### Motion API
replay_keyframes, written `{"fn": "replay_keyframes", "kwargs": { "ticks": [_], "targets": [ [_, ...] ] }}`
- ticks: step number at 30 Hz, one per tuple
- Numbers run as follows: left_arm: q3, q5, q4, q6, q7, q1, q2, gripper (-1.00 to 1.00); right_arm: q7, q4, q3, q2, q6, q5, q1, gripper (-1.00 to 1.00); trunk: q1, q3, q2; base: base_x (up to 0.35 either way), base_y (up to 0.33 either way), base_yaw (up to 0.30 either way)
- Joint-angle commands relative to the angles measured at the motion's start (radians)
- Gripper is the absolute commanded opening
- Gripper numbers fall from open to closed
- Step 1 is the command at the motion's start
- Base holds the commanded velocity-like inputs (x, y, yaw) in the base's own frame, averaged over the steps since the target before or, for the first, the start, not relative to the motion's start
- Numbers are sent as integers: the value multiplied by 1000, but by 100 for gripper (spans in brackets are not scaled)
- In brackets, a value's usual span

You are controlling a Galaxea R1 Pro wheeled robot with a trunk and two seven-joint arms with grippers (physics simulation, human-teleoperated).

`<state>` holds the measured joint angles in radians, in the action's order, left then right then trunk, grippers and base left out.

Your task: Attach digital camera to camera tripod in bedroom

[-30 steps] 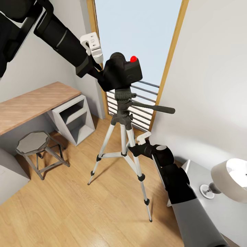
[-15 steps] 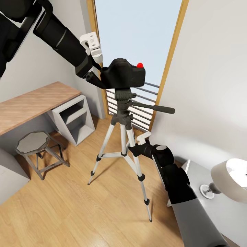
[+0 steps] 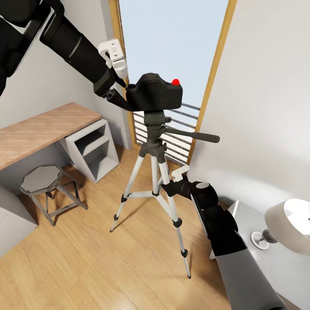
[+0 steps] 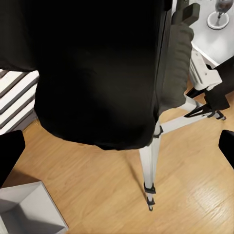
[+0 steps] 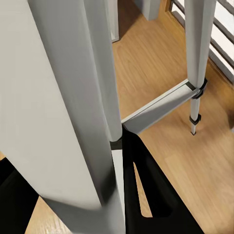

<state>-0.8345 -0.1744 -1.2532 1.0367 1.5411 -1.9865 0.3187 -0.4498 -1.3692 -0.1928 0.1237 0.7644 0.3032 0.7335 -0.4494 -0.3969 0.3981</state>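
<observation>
The small boxy black digital camera (image 3: 156, 94), tilted a second ago, is now seated level on the silver-legged camera tripod (image 3: 154, 172); left gripper (image 3: 117, 95) jaws spread, right gripper (image 3: 165, 187) jaws clamped on a tripod leg

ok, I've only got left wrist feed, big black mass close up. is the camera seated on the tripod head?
Observer: Head view shows the digital camera level on top of the camera tripod head, red button up.
Operator: Left gripper on it?
Observer: The left gripper is at the camera's left side; whether it's gripping, I can't tell.
Operator: Right arm?
Observer: The right gripper is low against a tripod leg; the right wrist view has that leg right up close.
</observation>
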Motion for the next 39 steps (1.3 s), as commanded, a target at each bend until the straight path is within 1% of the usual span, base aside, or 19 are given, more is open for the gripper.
{"fn": "replay_keyframes", "kwargs": {
  "ticks": [1,4,7,11,12,15,18,19,22,25,26,27,28,30,34,35,39],
  "targets": [
    [0,-10,0,11,10,-2,2,100,-7,-1,1,1,-4,27,1,-100,-1,-2,2,0,0,0],
    [9,-9,1,11,10,-2,8,100,-7,-1,1,1,-3,27,1,-100,-1,-2,2,0,0,0],
    [66,-9,1,11,10,-2,26,100,-7,-1,1,1,-3,27,1,-100,-1,-2,2,0,0,0],
    [180,-8,2,11,10,-2,54,100,-8,-1,0,1,-4,27,1,-100,-1,-2,2,0,0,0],
    [238,-9,2,11,10,-2,71,100,-8,-1,0,1,-4,27,1,-100,-1,-2,2,0,0,0],
    [310,-9,2,11,10,0,96,100,-8,-1,0,1,-4,27,1,-100,-1,-2,2,0,0,0],
    [361,-10,4,11,10,6,121,100,-8,-1,0,1,-4,27,1,-100,-1,-2,2,0,0,0],
    [384,-10,8,11,10,17,142,100,-8,-1,0,1,-4,27,1,-100,-1,-2,2,0,0,0],
    [405,-11,27,11,10,54,179,100,-8,-1,1,1,-4,27,1,-100,-1,-2,2,0,0,0],
    [416,-10,62,11,10,105,210,100,-9,-1,1,1,-4,27,1,-100,-1,-2,2,0,0,0],
    [419,-10,77,11,9,125,217,100,-8,-1,1,1,-4,27,1,-100,-1,-2,2,0,0,0],
    [422,-11,110,10,9,169,229,100,-8,-1,1,1,-4,27,1,-100,-1,-2,2,0,0,0],
    [423,-12,128,10,9,194,233,100,-8,-1,1,1,-4,27,1,-100,-1,-2,2,0,0,0],
    [424,-13,166,8,8,247,238,100,-8,-1,1,1,-4,27,1,-100,-1,-2,2,0,0,0],
    [424,-14,261,2,3,368,239,100,-7,-1,0,1,-4,27,1,-100,-1,-2,2,0,0,0],
    [423,-15,323,-1,-3,432,237,100,-7,-1,0,1,-4,27,1,-100,-1,-2,2,0,0,0],
    [423,-17,488,-10,-41,549,222,100,-8,-1,0,1,-4,27,1,-100,-1,-2,2,0,0,0]
  ]
}}
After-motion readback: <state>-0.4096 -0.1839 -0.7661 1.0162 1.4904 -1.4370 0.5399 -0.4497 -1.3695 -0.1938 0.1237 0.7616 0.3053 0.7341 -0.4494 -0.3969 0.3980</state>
